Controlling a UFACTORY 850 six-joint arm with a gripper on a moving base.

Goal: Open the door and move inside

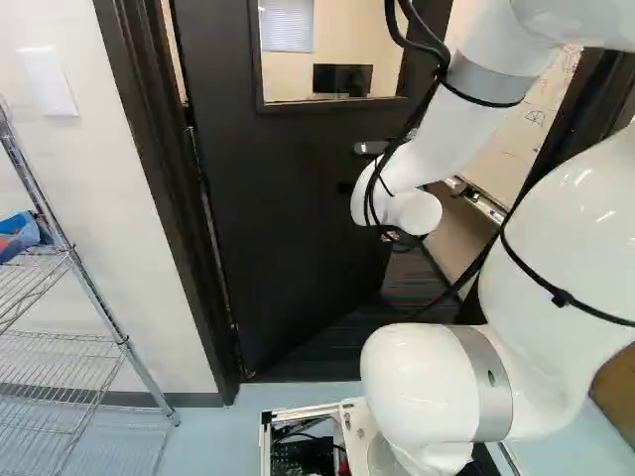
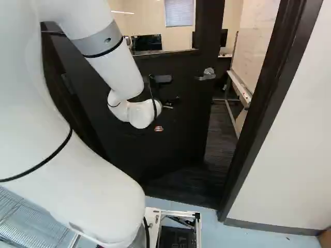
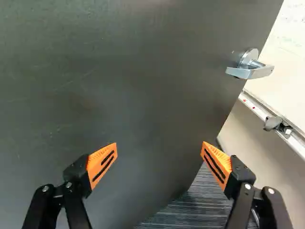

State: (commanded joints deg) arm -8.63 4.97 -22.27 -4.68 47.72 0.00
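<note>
With jaws wide apart, facing part-open door [image 3: 119, 95]; ideally pushing gently nr handle [image 3: 252, 73], rolling fwd slowly, prob. needing extra clearance nr frame [image 2: 265, 103].

Door [image 1: 288, 218]: ajar in frame [image 2: 282, 67]
Handle [image 3: 257, 71]: on door, nr free edge
Rack [image 1: 74, 347]: L of door, by wall [image 1: 129, 297]
Whiteboard [image 2: 253, 41]: beyond door, R of its edge
Monitor [image 1: 342, 78]: in rm behind door, seen thru window [image 1: 332, 50]

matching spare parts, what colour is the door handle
The handle is silver, clearest in the wrist view.
</note>
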